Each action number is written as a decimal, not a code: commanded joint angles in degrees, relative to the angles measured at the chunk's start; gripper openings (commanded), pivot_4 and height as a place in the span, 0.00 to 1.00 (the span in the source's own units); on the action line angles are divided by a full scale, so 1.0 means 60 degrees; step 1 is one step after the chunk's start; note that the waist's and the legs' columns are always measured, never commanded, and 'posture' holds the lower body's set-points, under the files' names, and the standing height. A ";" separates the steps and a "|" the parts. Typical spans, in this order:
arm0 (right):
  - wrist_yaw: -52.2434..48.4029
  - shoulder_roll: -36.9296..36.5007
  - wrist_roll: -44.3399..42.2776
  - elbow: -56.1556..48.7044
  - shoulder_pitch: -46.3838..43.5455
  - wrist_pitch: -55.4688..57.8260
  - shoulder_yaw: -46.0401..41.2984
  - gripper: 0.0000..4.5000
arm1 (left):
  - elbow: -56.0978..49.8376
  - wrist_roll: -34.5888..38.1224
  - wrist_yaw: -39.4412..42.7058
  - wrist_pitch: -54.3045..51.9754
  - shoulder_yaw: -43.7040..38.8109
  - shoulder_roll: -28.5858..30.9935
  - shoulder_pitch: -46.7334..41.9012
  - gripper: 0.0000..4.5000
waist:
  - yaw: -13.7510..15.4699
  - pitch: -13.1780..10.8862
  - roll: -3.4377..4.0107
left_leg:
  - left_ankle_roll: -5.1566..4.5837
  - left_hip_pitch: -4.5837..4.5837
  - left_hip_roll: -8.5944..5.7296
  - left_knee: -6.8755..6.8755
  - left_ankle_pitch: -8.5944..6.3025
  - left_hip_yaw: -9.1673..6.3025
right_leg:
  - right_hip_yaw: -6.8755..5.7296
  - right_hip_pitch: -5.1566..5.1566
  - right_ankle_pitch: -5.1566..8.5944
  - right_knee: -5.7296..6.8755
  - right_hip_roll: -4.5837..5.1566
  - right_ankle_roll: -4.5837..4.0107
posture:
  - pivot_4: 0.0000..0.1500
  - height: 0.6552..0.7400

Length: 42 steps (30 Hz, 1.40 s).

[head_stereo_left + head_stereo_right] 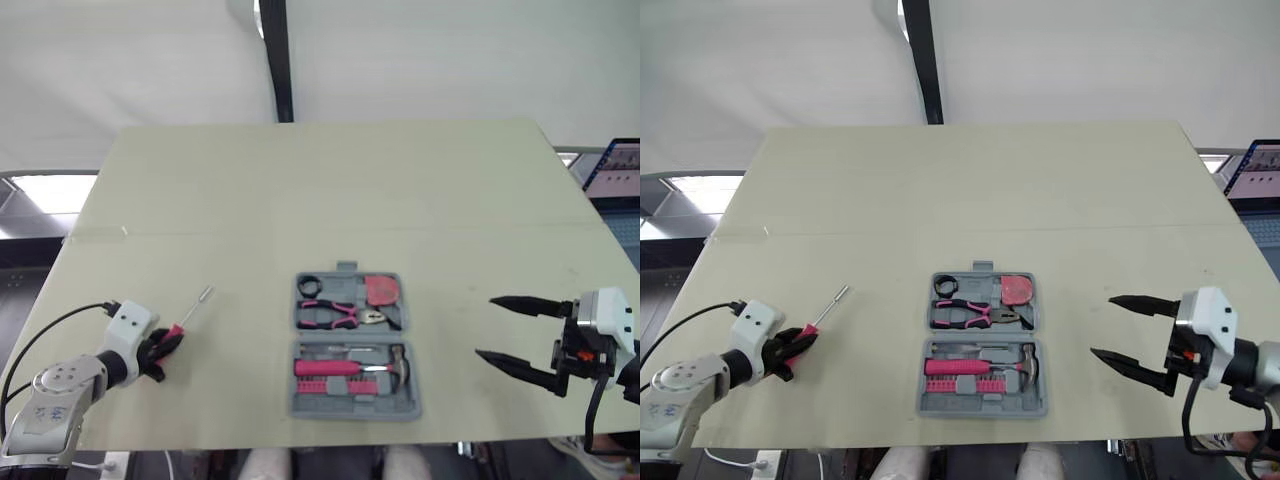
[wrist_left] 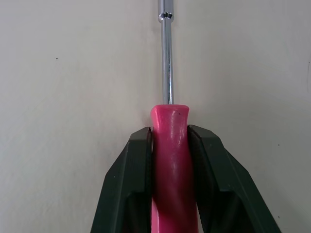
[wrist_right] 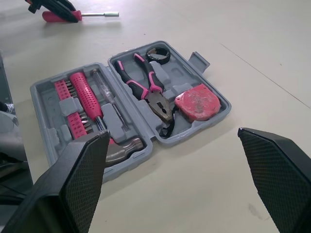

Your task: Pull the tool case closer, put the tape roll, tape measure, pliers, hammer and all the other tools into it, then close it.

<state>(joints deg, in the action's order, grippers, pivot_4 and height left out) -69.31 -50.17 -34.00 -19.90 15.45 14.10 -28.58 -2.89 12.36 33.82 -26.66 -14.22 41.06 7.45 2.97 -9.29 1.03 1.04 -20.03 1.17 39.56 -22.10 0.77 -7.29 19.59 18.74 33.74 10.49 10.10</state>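
Observation:
The grey tool case (image 1: 415,403) lies open near the table's front edge, holding the black tape roll (image 1: 309,285), the pink tape measure (image 1: 381,289), the pliers (image 1: 340,315) and the hammer (image 1: 385,366) with a pink bit holder (image 3: 81,92). A pink-handled screwdriver (image 1: 191,310) lies on the table to the left of the case. My left gripper (image 1: 166,349) is shut on its pink handle (image 2: 169,160), the steel shaft pointing away. My right gripper (image 1: 508,332) is open to the right of the case, nothing between its fingers.
The pale table (image 1: 330,190) stretches far behind the case. A laptop screen (image 1: 614,170) stands past the table's right edge. A cable (image 1: 50,330) trails from my left wrist.

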 commanded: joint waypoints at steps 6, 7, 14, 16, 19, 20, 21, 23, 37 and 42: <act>-0.0175 -0.0138 -0.0172 -0.0006 -0.0412 0.0175 0.0350 1.00 | -0.2425 0.0495 0.1042 0.0079 -0.0373 0.0251 0.1976 0.13 | -0.0192 -0.0027 -0.0045 | -0.0004 -0.0013 0.0002 -0.0006 -0.0003 0.0004 | 0.0001 0.0008 0.0000 -0.0017 0.0000 0.0000 | 1.00 1.00; -0.0196 -0.0143 -0.0171 0.0036 -0.0480 0.0183 0.0404 1.00 | -0.2608 0.0626 0.1199 0.0124 -0.0384 0.0228 0.2092 0.13 | -0.0234 -0.0030 -0.0049 | -0.0003 -0.0013 0.0003 -0.0006 -0.0003 0.0002 | -0.0001 0.0008 0.0000 -0.0017 0.0000 0.0000 | 1.00 1.00; -0.0460 -0.0237 -0.0113 0.0444 -0.0827 0.0106 0.0659 1.00 | -0.4198 0.1100 0.1581 -0.0424 0.0210 0.0332 0.1472 0.13 | -0.0192 -0.0041 -0.0067 | -0.0003 -0.0016 0.0003 -0.0002 -0.0002 -0.0005 | -0.0005 0.0001 0.0000 -0.0022 0.0001 0.0000 | 1.00 1.00; -0.0478 -0.0213 -0.0081 0.0490 -0.0904 0.0076 0.0739 1.00 | -0.4435 0.0988 0.1452 -0.0866 0.0783 0.0396 0.0457 0.13 | -0.0187 -0.0041 -0.0067 | -0.0002 -0.0014 0.0004 -0.0002 -0.0002 -0.0006 | -0.0004 0.0001 0.0000 -0.0017 0.0000 0.0000 | 1.00 1.00; -0.0505 -0.0174 -0.0065 0.0556 -0.0920 -0.0005 0.0743 1.00 | -0.4599 0.0877 0.1334 -0.1378 0.1332 0.0477 -0.0573 0.13 | -0.0230 -0.0041 -0.0067 | -0.0001 -0.0015 0.0003 0.0001 -0.0001 -0.0008 | -0.0005 0.0001 0.0000 -0.0014 0.0000 0.0000 | 1.00 1.00; -0.0503 -0.0166 -0.0082 0.0545 -0.0894 -0.0014 0.0713 1.00 | -0.4617 0.0770 0.1349 -0.1498 0.1529 0.0585 -0.0830 0.13 | -0.0245 -0.0040 -0.0067 | -0.0002 -0.0016 0.0003 -0.0001 -0.0002 -0.0008 | -0.0006 0.0003 0.0000 -0.0015 0.0000 0.0000 | 1.00 1.00; -0.0493 -0.0156 -0.0091 0.0526 -0.0849 -0.0023 0.0670 1.00 | -0.4626 0.0634 0.1405 -0.1553 0.1767 0.0727 -0.1086 0.13 | -0.0254 -0.0041 -0.0067 | -0.0003 -0.0016 0.0002 -0.0006 -0.0002 -0.0008 | -0.0008 0.0006 0.0000 -0.0014 0.0000 0.0000 | 1.00 1.00; -0.0503 -0.0140 -0.0101 0.0463 -0.0712 -0.0051 0.0582 1.00 | -0.4668 0.0705 0.1571 -0.1858 0.2200 0.0849 -0.1690 0.13 | -0.0283 -0.0041 -0.0068 | -0.0002 -0.0016 0.0002 -0.0015 -0.0002 -0.0005 | -0.0009 0.0012 0.0000 -0.0015 -0.0002 0.0000 | 1.00 1.00; -0.0594 -0.0205 -0.0222 0.0187 -0.0112 0.0019 0.0271 1.00 | -0.6860 0.0559 0.1543 -0.3701 0.5427 0.0669 -0.3252 0.13 | -0.0241 -0.0045 -0.0074 | -0.0002 -0.0022 0.0002 -0.0006 -0.0002 -0.0006 | -0.0005 0.0008 0.0000 -0.0020 -0.0001 0.0000 | 1.00 1.00; -0.0762 -0.0348 -0.0222 0.0301 -0.0152 0.0044 0.0220 1.00 | -0.7176 0.0540 0.1008 -0.4314 0.5551 0.0468 -0.2860 0.13 | -0.0234 -0.0046 -0.0076 | -0.0002 -0.0023 0.0002 0.0004 -0.0002 -0.0009 | -0.0005 0.0004 0.0000 -0.0018 -0.0001 0.0000 | 1.00 1.00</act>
<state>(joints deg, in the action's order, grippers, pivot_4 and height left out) -72.66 -51.55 -34.20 -17.66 14.50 14.84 -25.24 -43.72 15.48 41.14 -51.47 20.18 43.83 -10.80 1.57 -9.57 0.57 1.03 -20.17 1.19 39.58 -22.11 0.71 -7.32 19.62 18.74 33.63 10.48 10.10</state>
